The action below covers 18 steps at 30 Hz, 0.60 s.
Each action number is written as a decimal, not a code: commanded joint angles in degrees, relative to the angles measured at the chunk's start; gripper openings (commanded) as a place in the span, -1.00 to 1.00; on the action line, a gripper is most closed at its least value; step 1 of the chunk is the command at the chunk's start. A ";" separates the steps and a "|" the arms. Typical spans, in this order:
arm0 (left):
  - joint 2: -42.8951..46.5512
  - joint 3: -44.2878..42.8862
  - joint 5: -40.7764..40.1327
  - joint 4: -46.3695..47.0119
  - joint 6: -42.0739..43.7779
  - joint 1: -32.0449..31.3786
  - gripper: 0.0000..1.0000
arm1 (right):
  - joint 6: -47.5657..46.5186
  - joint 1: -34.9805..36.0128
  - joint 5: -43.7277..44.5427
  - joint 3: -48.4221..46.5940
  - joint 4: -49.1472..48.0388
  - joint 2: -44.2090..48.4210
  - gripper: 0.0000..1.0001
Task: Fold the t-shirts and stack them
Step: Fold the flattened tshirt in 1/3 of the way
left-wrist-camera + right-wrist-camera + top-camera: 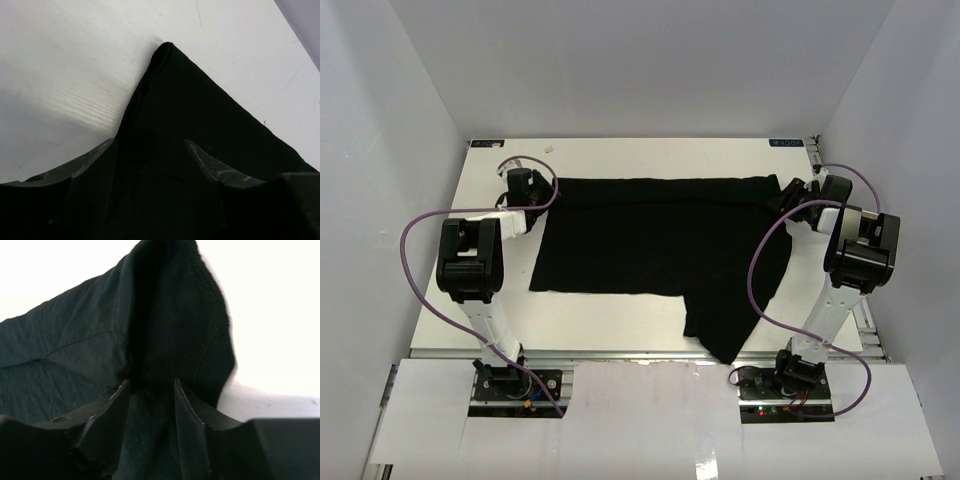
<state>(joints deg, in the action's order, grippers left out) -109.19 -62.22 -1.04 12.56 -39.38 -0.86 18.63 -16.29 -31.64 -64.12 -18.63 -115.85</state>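
A plain black t-shirt (660, 250) lies spread on the white table (610, 325), with one flap hanging toward the near edge at the right. My left gripper (533, 190) is at the shirt's far left corner. In the left wrist view its fingers (205, 162) are open over the black cloth (200, 110), and a ridge runs out to the corner tip. My right gripper (792, 195) is at the far right corner. In the right wrist view its fingers (187, 407) are apart at the folded cloth (165, 315). The logo and the neck tag are hidden.
White walls close in the table on the left, back and right. The table's far edge (640, 142) runs just behind the shirt. Purple cables (420, 225) loop beside both arms. A metal rail (865, 320) runs along the table's right side.
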 commanded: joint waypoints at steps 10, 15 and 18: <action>12.94 -0.45 -2.92 -9.91 5.01 0.78 0.67 | -10.72 -3.48 -7.73 -4.88 10.28 11.07 0.15; 17.42 0.43 4.09 -11.33 7.46 0.78 0.54 | -16.34 -3.39 -18.97 -4.96 12.21 14.42 0.20; 19.52 -0.53 9.38 -15.00 9.14 0.78 0.36 | -22.74 -3.31 -23.99 -6.89 18.59 16.26 0.20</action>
<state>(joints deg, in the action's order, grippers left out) -92.42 -62.26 2.39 2.48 -33.15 -0.32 3.40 -19.84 -47.16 -67.75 -6.44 -102.15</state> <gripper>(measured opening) 0.691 0.600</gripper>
